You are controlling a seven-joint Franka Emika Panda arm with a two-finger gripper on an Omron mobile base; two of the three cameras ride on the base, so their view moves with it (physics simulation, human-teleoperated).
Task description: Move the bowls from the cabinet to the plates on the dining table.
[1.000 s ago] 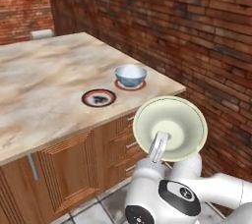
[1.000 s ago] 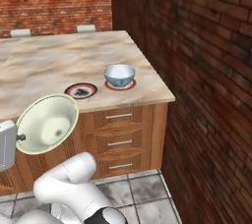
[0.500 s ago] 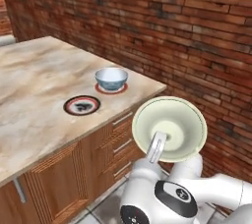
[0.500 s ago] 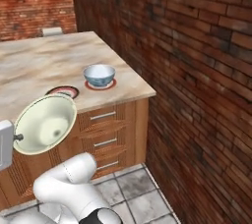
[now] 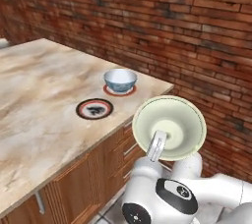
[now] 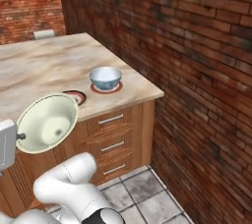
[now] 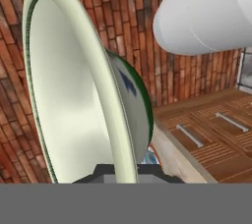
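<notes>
Left base cam looks down from behind the arm at the dining table (image 5: 44, 100) corner. Right base cam sees that same corner (image 6: 49, 66) from the other side. Hand cam sits above and back from the table edge (image 7: 172, 156).

The white arm with dark joints is folded low, its elbow bulging beneath the hand. The gripper (image 5: 156, 145) has its jaws pinched tight on the rim of a pale cream-green round bowl (image 5: 170, 127), which stands on edge above the jaws, hollow facing back toward the base.
</notes>
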